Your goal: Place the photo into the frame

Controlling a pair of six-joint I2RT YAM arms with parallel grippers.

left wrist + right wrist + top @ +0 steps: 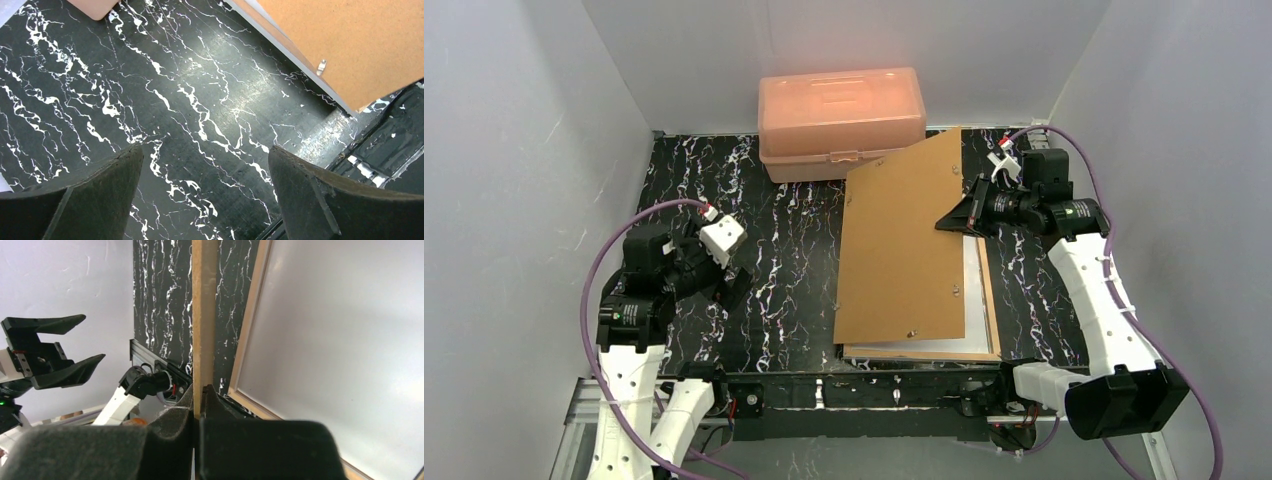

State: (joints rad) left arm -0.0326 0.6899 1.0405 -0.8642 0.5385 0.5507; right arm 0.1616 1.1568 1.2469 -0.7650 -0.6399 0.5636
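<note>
The frame (992, 312) lies back up on the right of the table, and its tan rail (248, 320) shows beside a plain white sheet (340, 340) inside it. That sheet looks like the photo's white back, with no print showing. My right gripper (956, 214) is shut on the far right edge of the brown backing board (902, 250), holding it tilted up over the frame. In the right wrist view the board's edge (204, 315) runs between the closed fingers of the right gripper (198, 390). My left gripper (729, 283) hangs open over bare table, left of the board (350, 40).
An orange plastic box (842, 120) stands at the back, just behind the raised board's far corner. Small metal clips (322, 64) stick out of the board. White walls close in both sides. The black marbled table (774, 260) lies between the arms.
</note>
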